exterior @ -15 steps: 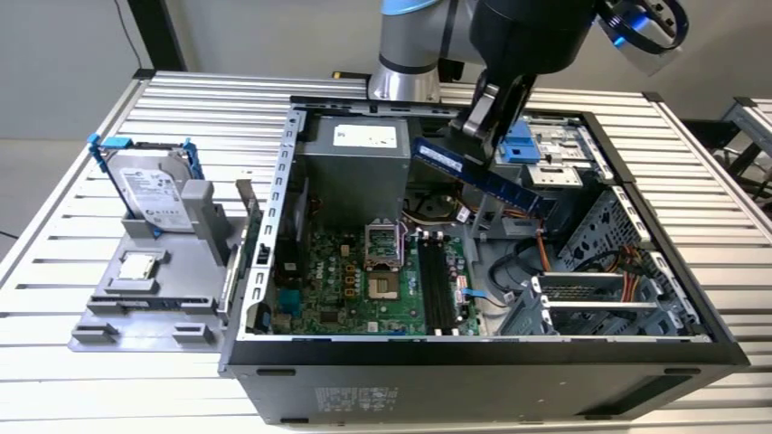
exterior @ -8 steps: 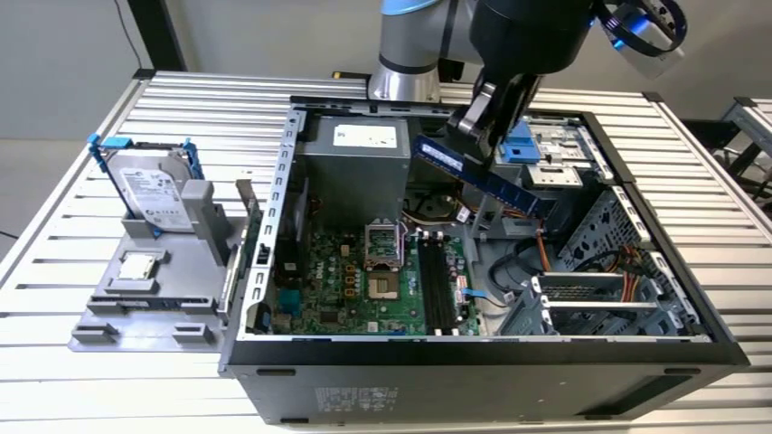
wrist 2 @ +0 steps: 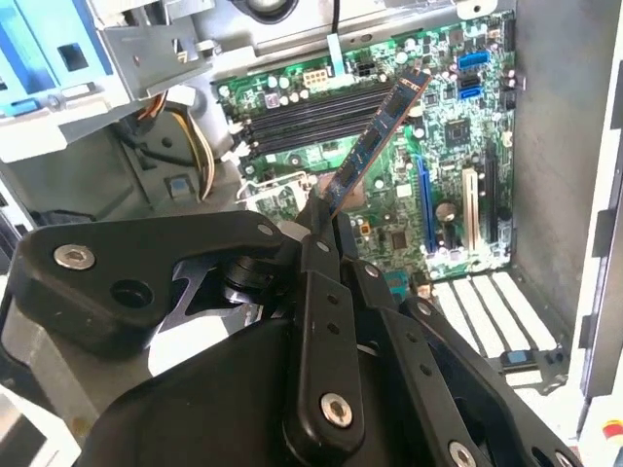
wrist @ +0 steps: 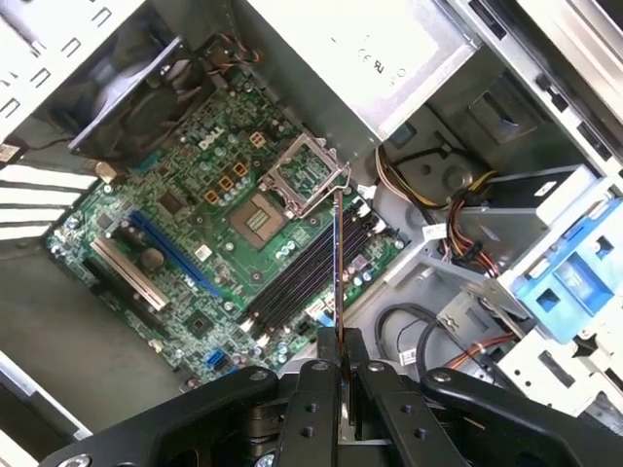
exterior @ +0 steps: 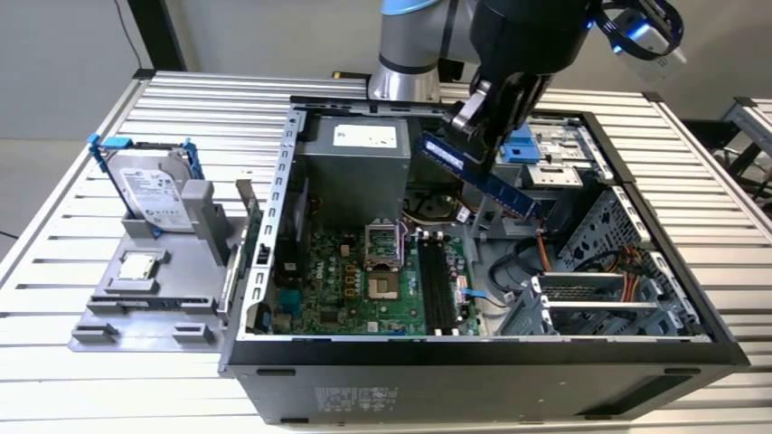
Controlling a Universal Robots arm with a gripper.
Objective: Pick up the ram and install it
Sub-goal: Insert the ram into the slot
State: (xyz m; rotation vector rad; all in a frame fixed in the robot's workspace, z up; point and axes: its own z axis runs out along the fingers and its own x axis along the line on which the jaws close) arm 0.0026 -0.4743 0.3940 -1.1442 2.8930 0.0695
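Ram (exterior: 507,192) in tool (exterior: 479,152); both ends in view

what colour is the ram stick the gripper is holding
The ram is dark blue; it shows best in the exterior view.

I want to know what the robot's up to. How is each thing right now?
ram: held tilted in the air over the motherboard, not in a slot.
tool: shut on the ram.
computer case: open, inside showing.
memory slots: empty.
hard drive: standing upright outside the case.
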